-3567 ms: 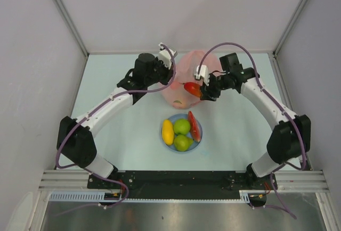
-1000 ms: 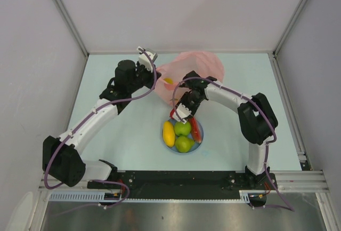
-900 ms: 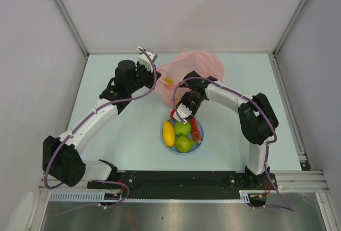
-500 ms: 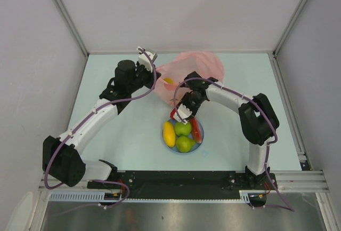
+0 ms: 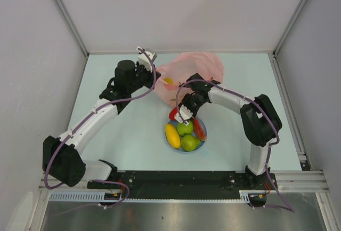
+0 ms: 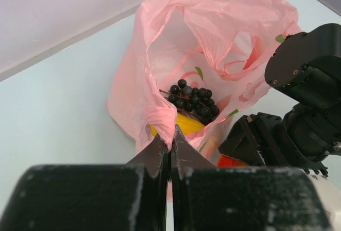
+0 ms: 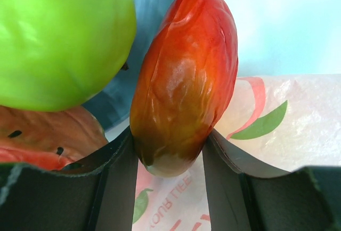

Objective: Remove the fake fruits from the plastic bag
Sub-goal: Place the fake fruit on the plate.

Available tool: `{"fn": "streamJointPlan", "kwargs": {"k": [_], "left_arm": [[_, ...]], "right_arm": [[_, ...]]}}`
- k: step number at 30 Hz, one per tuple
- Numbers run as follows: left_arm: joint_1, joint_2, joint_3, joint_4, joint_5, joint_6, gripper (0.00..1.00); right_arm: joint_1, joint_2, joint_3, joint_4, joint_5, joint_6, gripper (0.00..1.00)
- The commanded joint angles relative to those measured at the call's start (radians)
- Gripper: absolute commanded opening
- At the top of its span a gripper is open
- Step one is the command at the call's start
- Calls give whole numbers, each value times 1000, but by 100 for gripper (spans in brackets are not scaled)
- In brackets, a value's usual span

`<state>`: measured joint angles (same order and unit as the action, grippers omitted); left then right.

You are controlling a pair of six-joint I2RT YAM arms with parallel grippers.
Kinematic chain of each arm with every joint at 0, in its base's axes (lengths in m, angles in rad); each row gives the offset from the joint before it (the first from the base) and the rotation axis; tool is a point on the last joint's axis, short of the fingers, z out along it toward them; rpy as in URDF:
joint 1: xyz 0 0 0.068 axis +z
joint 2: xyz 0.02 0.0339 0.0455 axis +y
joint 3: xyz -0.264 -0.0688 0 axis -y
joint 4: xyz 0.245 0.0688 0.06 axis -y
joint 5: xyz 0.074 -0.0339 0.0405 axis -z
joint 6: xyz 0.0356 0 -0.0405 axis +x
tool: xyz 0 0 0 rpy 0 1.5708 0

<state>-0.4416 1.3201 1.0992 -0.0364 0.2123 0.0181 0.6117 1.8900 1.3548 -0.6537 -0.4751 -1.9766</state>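
The pink plastic bag (image 5: 194, 70) lies at the back middle of the table. My left gripper (image 5: 156, 81) is shut on its bunched left edge and holds the mouth open; this shows in the left wrist view (image 6: 170, 135). Inside the bag (image 6: 213, 33) lie a dark grape bunch (image 6: 192, 100) and a yellow fruit (image 6: 187, 125). My right gripper (image 5: 182, 114) is shut on a red-orange fruit (image 7: 184, 81) at the far rim of the light blue plate (image 5: 204, 137). On the plate lie a yellow fruit (image 5: 172, 135), two green fruits (image 5: 185, 128) and a red slice (image 5: 200, 128).
The right arm's black wrist (image 6: 306, 103) sits close beside the bag's mouth. In the right wrist view a green fruit (image 7: 58, 39) and the seeded red slice (image 7: 42, 140) lie left of the held fruit, with printed bag film (image 7: 266, 124) beneath it. Grey walls enclose the table.
My right gripper carried the red fruit from the bag's mouth to the plate's far rim. The left gripper pulled the bag's edge to the left. The plate's fruits shifted slightly in the last half second.
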Motion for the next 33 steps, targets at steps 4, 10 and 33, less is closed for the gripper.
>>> {"fn": "streamJointPlan", "kwargs": {"k": [4,10,33], "left_arm": [[12,-9,-9,33,7,-35,0],[12,1,-6,33,10,-40,0],[14,40,10,64,10,-40,0]], "right_arm": [[-21,-78,-36,-14,-63,-245,34],[-27,-78,-52,-32,-66,-289,38],[-107,-97,-79,-44,-204,-478,69]]}}
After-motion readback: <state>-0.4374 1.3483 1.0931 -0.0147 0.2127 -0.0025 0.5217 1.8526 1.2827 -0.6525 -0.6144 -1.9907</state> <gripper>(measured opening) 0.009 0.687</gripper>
